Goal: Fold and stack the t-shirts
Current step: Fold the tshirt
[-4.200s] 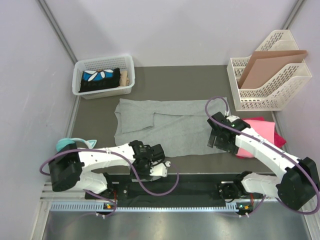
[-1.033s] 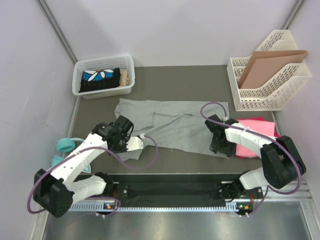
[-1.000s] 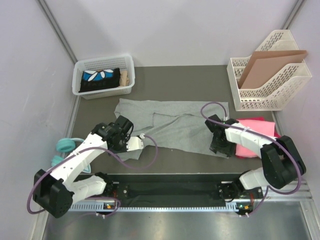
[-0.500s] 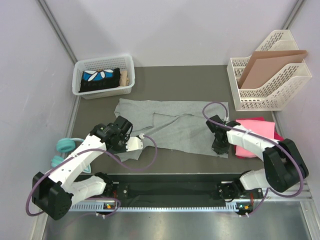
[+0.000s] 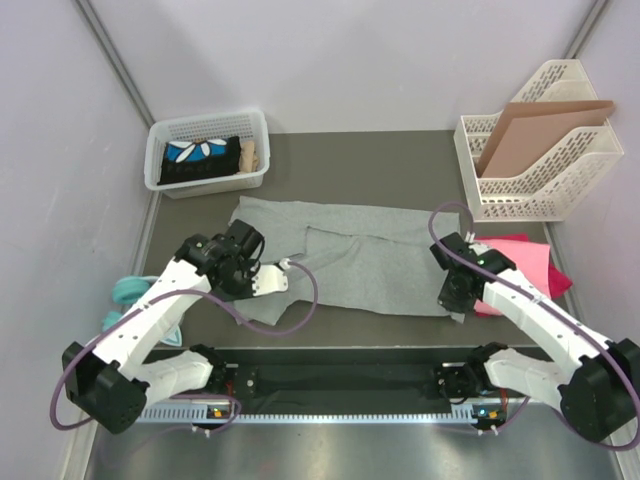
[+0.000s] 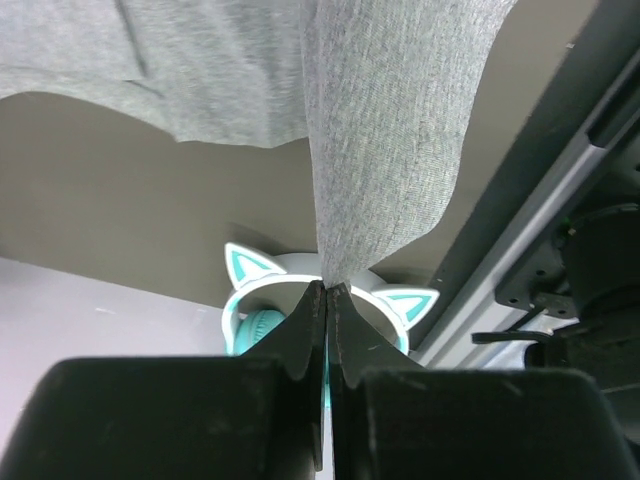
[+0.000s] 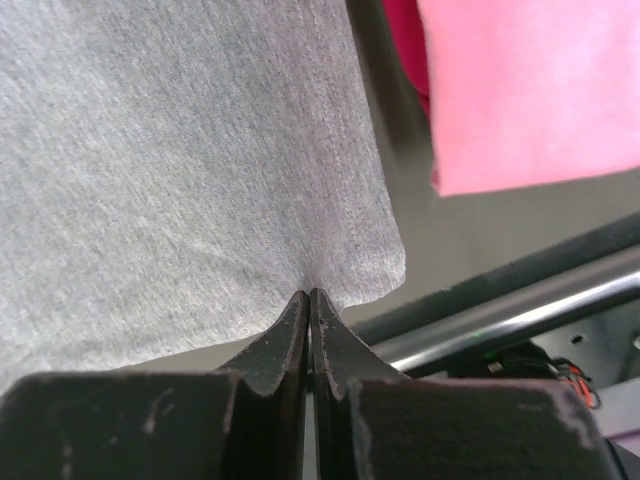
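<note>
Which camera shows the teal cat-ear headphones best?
Left wrist: both ears of the headphones show beyond the grey t-shirt. The top view shows them partly hidden by the left arm; the right wrist view shows none.

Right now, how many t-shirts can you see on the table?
3. The grey t-shirt lies spread in the middle, pinched by the left gripper and right gripper. The pink t-shirt lies at the right, on top of the magenta t-shirt. More could hide underneath.
</note>
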{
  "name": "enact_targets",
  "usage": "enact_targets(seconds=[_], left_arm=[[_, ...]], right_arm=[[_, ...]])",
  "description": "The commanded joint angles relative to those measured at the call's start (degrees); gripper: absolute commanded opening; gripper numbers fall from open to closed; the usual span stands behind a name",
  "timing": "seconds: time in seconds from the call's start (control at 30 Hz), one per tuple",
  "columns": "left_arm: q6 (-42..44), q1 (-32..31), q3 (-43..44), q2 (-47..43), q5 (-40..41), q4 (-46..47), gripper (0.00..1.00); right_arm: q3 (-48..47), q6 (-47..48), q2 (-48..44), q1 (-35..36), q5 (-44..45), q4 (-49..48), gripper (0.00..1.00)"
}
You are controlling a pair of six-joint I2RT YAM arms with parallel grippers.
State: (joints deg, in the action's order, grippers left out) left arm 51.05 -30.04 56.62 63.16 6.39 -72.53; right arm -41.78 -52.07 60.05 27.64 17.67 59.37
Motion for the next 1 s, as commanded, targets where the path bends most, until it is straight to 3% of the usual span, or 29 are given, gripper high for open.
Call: enact_targets(seconds=[0.0,0.3,0.97], left_arm=[[-0.25,0.07,2.35,-0.14,-2.96,-4.72,0.0],[1.69,-0.1,6.39,2.84,-1.13,-2.88,0.0],[8.01,1.12,27.66,30.44,9.86,6.53,0.0]], right_arm=[[-0.58,1.97,-0.99,0.4,-1.06,4.43,0.0],[-7.34,4.35,2.42,-0.22,1.4,5.23,0.0],[-18.34,13.4,17.28,-10.15,4.92,-2.86,0.0]])
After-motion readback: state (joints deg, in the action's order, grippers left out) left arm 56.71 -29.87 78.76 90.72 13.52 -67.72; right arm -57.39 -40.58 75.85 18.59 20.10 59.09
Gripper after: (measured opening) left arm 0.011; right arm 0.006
